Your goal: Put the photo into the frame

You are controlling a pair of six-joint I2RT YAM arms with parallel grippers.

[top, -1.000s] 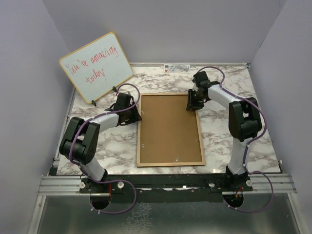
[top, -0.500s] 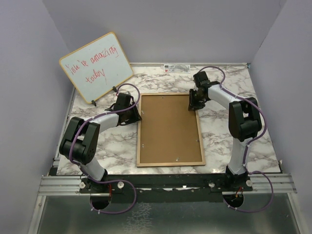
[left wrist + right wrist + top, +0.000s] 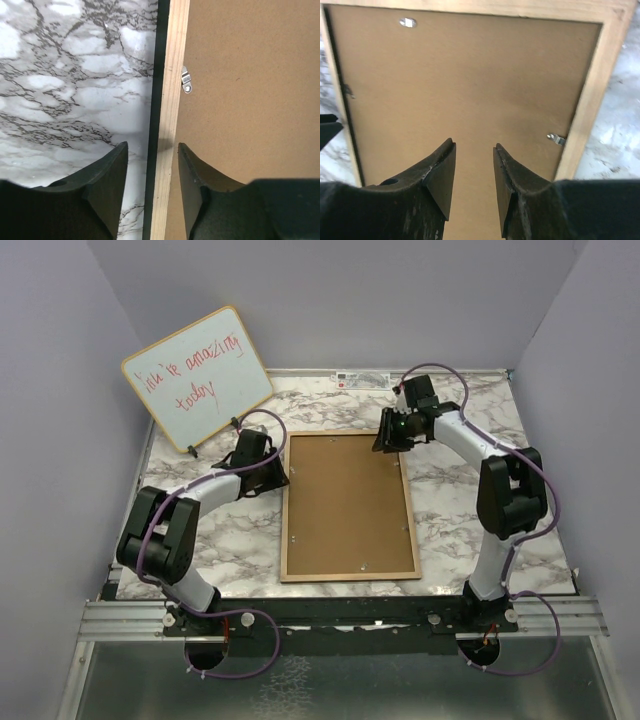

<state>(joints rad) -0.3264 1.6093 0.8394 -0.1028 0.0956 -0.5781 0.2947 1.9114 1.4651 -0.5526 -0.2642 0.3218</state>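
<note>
On the counter [image 3: 450, 490], frame [image 3: 348, 575] face-down, long axis running near to far.
Left jaws, parted and empty, straddle its left rail; right jaws, also parted, hover above the brown backing board [image 3: 345, 505] by the far-right corner. Photo not visible.

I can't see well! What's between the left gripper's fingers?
A wood rail of the frame; the left gripper straddles it, open. The left wrist view shows this.
</note>
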